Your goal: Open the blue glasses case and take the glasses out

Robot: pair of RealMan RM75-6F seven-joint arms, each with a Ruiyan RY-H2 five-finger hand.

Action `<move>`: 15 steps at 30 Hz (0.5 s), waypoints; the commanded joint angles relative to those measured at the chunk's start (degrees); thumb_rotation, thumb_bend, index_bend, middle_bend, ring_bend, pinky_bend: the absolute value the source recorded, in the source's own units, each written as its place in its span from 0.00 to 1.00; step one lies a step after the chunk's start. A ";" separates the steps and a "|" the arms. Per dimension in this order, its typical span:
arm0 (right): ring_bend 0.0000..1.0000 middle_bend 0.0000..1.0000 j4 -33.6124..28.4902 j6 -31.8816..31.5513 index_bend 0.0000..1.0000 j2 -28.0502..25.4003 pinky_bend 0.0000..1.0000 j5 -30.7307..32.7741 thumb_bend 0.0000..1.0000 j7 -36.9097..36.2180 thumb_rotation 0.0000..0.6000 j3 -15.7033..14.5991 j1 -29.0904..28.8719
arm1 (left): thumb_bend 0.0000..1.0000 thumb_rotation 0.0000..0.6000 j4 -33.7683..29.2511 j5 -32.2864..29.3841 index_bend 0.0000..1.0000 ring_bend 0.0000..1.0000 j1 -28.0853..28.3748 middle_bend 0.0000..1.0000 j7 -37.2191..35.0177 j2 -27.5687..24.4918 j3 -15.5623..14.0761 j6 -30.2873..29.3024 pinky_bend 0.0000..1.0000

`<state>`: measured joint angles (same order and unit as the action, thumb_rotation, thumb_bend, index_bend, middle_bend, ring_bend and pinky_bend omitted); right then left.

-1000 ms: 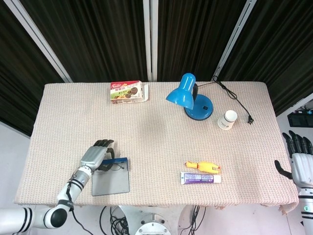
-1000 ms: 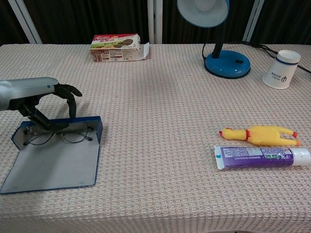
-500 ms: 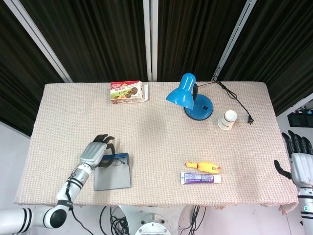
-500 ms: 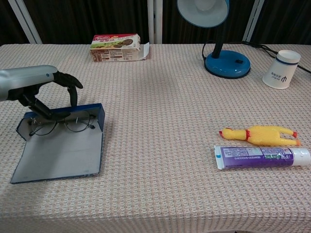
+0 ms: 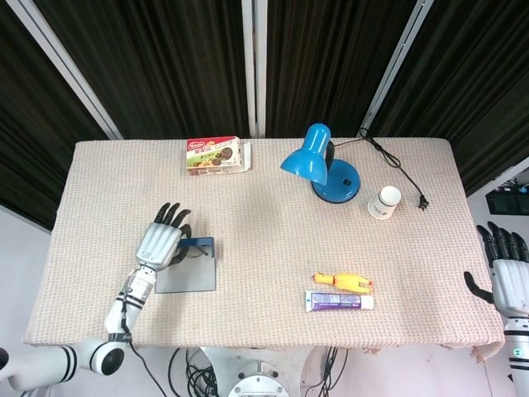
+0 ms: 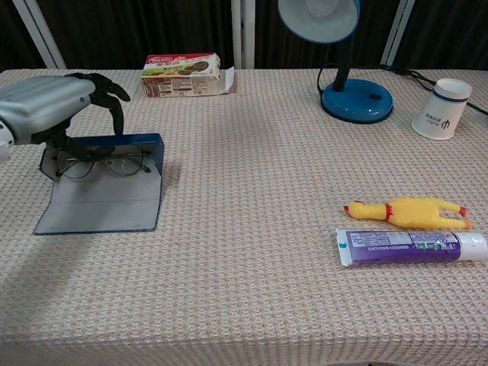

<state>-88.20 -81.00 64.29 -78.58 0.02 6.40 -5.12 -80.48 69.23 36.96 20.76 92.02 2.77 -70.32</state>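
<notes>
The blue glasses case (image 6: 99, 204) lies open at the table's left, its grey flap spread toward me; in the head view the case (image 5: 187, 278) sits left of centre. Thin-framed glasses (image 6: 107, 162) rest inside against the blue back wall. My left hand (image 6: 46, 110) (image 5: 159, 242) is over the case's left end, fingers hooked behind the back wall and thumb inside by the glasses' left lens, pinching the wall. My right hand (image 5: 506, 277) hangs off the table's right edge with fingers apart and empty, seen only in the head view.
A biscuit box (image 6: 181, 74) lies at the back. A blue desk lamp (image 6: 357, 101) with its cable (image 5: 397, 161) and a white cup (image 6: 442, 108) stand back right. A yellow rubber chicken (image 6: 408, 211) and a toothpaste tube (image 6: 412, 246) lie front right.
My left hand has moved away from me toward the table's back, and the open case with the glasses inside has slid along with it. The right hand has stayed put.
</notes>
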 commanded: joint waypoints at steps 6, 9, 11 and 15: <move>0.00 0.00 0.32 0.50 0.00 0.24 0.00 0.14 0.27 -0.03 1.00 -0.06 -0.18 | 0.38 1.00 14.50 10.44 0.59 0.00 -0.14 0.14 -5.05 7.56 0.50 -5.41 0.00; 0.00 0.00 0.41 0.49 0.00 0.24 0.00 0.21 0.27 -0.09 1.00 -0.05 -0.14 | 0.38 1.00 19.12 12.25 0.59 0.00 0.27 0.14 -6.69 9.46 0.80 -5.79 0.00; 0.00 0.00 0.48 0.44 0.00 0.21 0.00 0.30 0.27 -0.14 1.00 -0.03 -0.08 | 0.38 1.00 22.16 13.05 0.59 0.00 0.68 0.14 -7.87 10.71 1.16 -5.81 0.00; 0.00 0.00 0.65 0.56 0.00 0.15 0.00 0.56 0.27 -0.39 1.00 0.02 -0.01 | 0.38 1.00 27.94 13.53 0.59 0.00 1.66 0.14 -10.81 13.13 2.37 -4.75 0.00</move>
<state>-87.57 -80.45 64.44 -78.04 -0.35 6.41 -5.14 -55.51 81.86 37.84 11.80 103.35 4.26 -75.37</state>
